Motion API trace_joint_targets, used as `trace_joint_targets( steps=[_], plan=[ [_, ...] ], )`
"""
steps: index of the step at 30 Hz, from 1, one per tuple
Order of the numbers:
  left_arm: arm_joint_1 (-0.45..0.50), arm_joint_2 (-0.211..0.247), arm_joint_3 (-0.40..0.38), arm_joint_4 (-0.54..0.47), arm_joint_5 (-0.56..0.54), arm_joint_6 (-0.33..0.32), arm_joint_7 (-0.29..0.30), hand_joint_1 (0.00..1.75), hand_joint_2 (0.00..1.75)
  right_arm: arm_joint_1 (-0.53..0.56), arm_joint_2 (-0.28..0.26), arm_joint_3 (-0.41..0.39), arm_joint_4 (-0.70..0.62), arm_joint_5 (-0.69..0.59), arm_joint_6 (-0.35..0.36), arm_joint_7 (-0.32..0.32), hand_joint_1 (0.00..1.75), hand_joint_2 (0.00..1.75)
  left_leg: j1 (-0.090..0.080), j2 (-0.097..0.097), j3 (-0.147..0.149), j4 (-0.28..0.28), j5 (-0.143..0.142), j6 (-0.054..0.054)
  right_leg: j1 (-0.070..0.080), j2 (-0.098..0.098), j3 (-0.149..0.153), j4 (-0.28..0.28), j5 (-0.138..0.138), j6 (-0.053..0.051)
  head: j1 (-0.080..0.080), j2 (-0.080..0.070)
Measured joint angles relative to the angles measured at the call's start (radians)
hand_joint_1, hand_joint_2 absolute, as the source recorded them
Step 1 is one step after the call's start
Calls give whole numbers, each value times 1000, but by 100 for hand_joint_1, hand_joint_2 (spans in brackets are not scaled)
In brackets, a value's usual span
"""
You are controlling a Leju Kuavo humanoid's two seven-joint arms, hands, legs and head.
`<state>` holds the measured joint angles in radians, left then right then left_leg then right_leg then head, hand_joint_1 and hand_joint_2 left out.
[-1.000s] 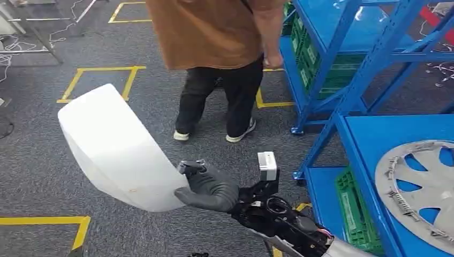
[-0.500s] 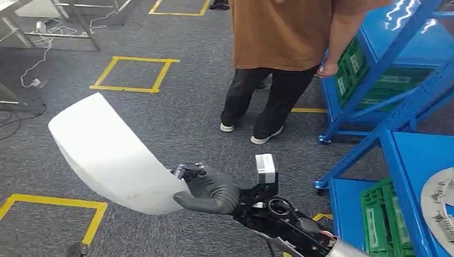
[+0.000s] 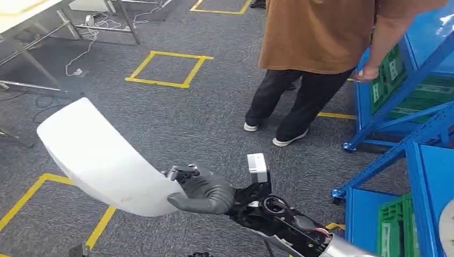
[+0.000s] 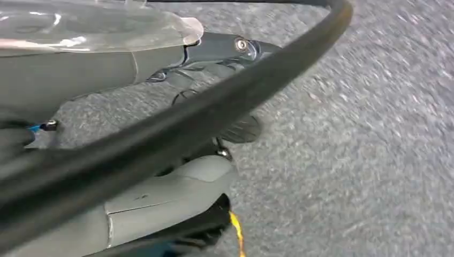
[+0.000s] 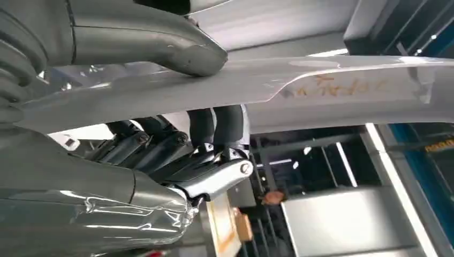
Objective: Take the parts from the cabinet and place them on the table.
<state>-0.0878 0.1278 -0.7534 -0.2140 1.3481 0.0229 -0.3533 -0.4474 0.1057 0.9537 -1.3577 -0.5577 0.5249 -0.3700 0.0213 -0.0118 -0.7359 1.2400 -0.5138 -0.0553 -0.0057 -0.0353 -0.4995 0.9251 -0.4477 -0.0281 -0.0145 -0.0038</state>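
Note:
A large white curved panel (image 3: 101, 158) hangs over the grey carpet at the lower left of the head view. My right hand (image 3: 206, 193) grips its near edge, thumb on one face and fingers on the other. The right wrist view shows that thumb (image 5: 160, 48) pressed on the white panel (image 5: 332, 88), with the dark fingers (image 5: 214, 128) curled beneath it. In the left wrist view my left hand (image 4: 160, 123) hangs over the carpet, its fingers (image 4: 214, 48) and thumb (image 4: 171, 187) apart with nothing held. A blurred black cable (image 4: 257, 85) crosses in front of it.
A person in a brown top (image 3: 326, 32) stands close ahead, one hand hanging by the blue shelving (image 3: 417, 101) at the right. Green crates (image 3: 396, 230) sit on its low shelf. A light table (image 3: 21, 16) with metal legs stands far left. Yellow tape squares (image 3: 168, 67) mark the carpet.
The camera has swung left: the shelving and the person slide right and the far-left table comes into view. My right hand still holds the white panel.

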Motion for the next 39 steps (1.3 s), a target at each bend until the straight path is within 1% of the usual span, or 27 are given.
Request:
trace_joint_targets(
  steps=[2,3,4,8,9,11,13,14,15,17,18,19,20,23,24,25,26,28,29,30,31,32,33,34,35,37,39],
  plan=[
    [1,2,0,0,2,2,0,0,175,-1,0,1,2,0,0,0,175,175,7,18,91,-174,87,-6,-2,-17,1,6,-6,7,-8,0],
    [-1,3,0,0,3,1,0,0,175,-2,0,2,2,0,1,0,175,175,8,49,149,-276,121,-8,-2,-24,2,11,-11,13,-13,0],
    [-5,1,0,0,3,1,0,0,175,-2,0,2,2,0,2,0,175,175,2,70,161,-298,110,0,6,-29,0,13,-16,21,-19,0],
    [-1,3,0,0,7,1,-1,0,175,-5,1,5,2,0,3,1,175,175,-7,34,155,-298,112,35,4,-50,12,11,-24,44,-8,0],
    [-1,3,0,0,8,1,-1,0,175,-6,2,6,2,0,4,2,175,175,2,28,161,-304,115,42,-3,-30,2,22,-36,51,-7,0],
    [-3,3,0,0,10,2,-1,0,175,-9,2,9,2,3,6,2,175,175,-1,17,163,-304,114,55,-4,15,-42,137,-109,53,8,0],
    [-3,3,0,0,10,2,-1,0,175,-6,1,11,5,5,6,3,175,175,-7,0,162,-303,113,60,-4,30,-130,327,-184,54,23,0],
    [-3,3,0,0,11,2,-1,0,175,-6,1,13,8,6,6,4,175,175,-10,-10,163,-303,113,60,-4,31,-154,371,-188,53,26,0],
    [-2,3,0,0,11,3,-1,0,175,-6,1,16,8,8,6,5,175,175,-12,-20,164,-303,113,61,-4,32,-152,359,-167,50,26,0],
    [-2,3,0,0,11,3,-2,0,175,-7,1,19,8,11,7,7,175,175,-14,-45,169,-302,112,60,-3,39,-90,213,-73,39,31,0],
    [-2,2,0,0,11,2,-2,0,175,-8,1,21,8,12,7,8,175,175,-14,-55,172,-302,111,60,-1,63,-48,114,-20,31,34,0],
    [-2,-1,0,0,11,2,-3,0,175,-9,1,23,8,13,7,8,175,175,-11,-62,168,-302,111,58,-1,117,-26,54,-9,22,37,0],
    [-5,-2,0,0,11,1,-4,0,175,-9,1,24,8,14,6,8,175,175,-14,-75,161,-297,114,52,-3,121,-19,34,-9,21,34,0],
    [2,-1,0,0,10,1,-5,0,175,-10,2,26,8,20,6,13,175,175,-5,-98,148,-304,126,31,4,97,-9,24,-12,17,39,0],
    [3,2,0,0,10,2,-5,0,175,-10,3,27,8,21,6,15,175,175,-9,-86,146,-298,118,29,-10,82,0,5,-2,13,39,0],
    [3,0,0,0,10,2,-5,0,175,-12,3,28,8,23,7,17,175,175,-12,-37,134,-272,99,25,-7,71,4,-3,1,11,34,0],
    [-2,0,0,0,11,2,-6,0,175,-14,3,29,8,23,8,17,175,175,-10,-15,100,-206,59,21,-7,57,4,-3,3,8,20,0],
    [-5,1,0,0,15,2,-6,0,175,-14,3,31,8,24,11,20,175,175,-5,-7,16,-41,-9,12,-5,31,3,-3,1,6,11,0],
    [-4,0,0,0,16,3,-5,0,175,-14,3,34,9,26,14,20,175,175,-1,-6,-15,19,-23,6,-5,18,2,-2,0,5,9,0],
    [-2,0,0,0,17,4,-5,0,175,-14,3,37,10,26,18,20,175,175,3,-3,-19,25,-11,1,-5,7,2,-2,-1,6,3,0],
    [-1,1,0,0,17,5,-5,0,175,-14,3,39,11,26,18,20,175,175,8,2,3,-21,21,-3,-6,-2,3,-2,-3,9,-1,0],
    [0,2,0,0,19,6,-5,0,175,-14,3,40,11,26,19,20,175,175,12,10,50,-109,64,-7,-9,-11,3,1,-6,14,-4,0],
    [0,3,0,0,21,11,-5,0,175,-15,4,40,11,26,21,20,175,175,15,26,105,-210,104,-11,-12,-18,3,6,-11,21,-6,0],
    [-1,2,0,0,23,11,-5,0,175,-17,5,41,11,26,25,20,175,175,16,59,146,-289,116,-15,-8,-25,3,15,-18,30,-11,0],
    [-5,1,0,0,26,11,-5,0,175,-20,6,42,11,27,27,19,175,175,7,55,147,-290,114,-3,-4,-27,0,19,-25,38,-25,0],
    [-3,2,0,0,29,13,-6,0,175,-23,9,48,11,29,31,19,175,175,3,39,146,-286,109,18,-2,-37,8,16,-28,46,-5,0],
    [-1,2,0,0,33,13,-5,0,175,-25,13,52,11,30,31,19,175,175,5,25,149,-289,109,36,-9,-46,16,16,-34,57,-4,0]
  ],
)
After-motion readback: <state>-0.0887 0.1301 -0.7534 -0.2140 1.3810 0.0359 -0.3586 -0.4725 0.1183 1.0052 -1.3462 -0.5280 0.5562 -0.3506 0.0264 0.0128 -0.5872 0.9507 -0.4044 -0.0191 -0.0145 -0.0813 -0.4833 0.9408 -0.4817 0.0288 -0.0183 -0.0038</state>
